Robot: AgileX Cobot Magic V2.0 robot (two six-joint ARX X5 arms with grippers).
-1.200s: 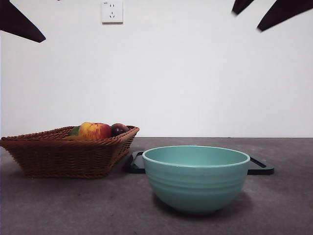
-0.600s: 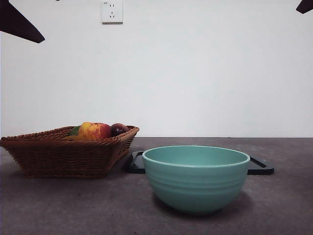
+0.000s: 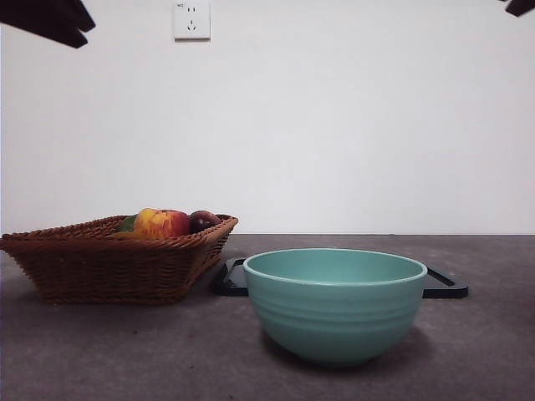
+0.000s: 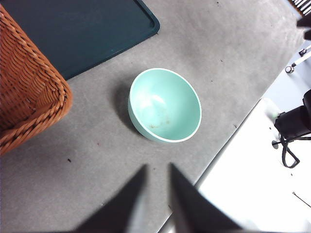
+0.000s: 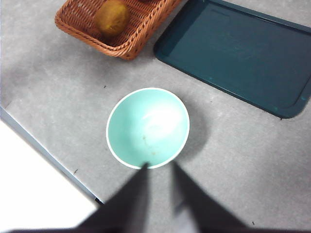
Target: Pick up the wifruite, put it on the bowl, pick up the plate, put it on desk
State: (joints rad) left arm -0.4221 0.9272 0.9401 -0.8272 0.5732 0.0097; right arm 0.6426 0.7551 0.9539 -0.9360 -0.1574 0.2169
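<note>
1. Nearest to me in the front view stands the bowl, upright on the desk, and both wrist views show it has nothing in it.
2. My left gripper hangs high above the desk on the near side of the bowl, jaws a narrow slit apart and holding nothing. My right gripper hangs high too, with its tips over the bowl's rim as its camera sees it, jaws likewise slightly parted and bare.
3. Just behind the bowl lies the dark tray, flat on the desk and bare; I take this for the plate of the second step.
4. Beside the tray sits the wicker basket. The wifruite lies inside it, near one corner. From the front I see the apple, a green fruit and a dark purple fruit over the basket rim.
5. My judgement: the first step is not yet begun. No fruit is held and the bowl waits.
6. The next move calls for one arm to travel to the basket, spread its jaws wider, and come down on the wifruite clear of the wicker wall. The left arm looks nearer the basket.
</note>
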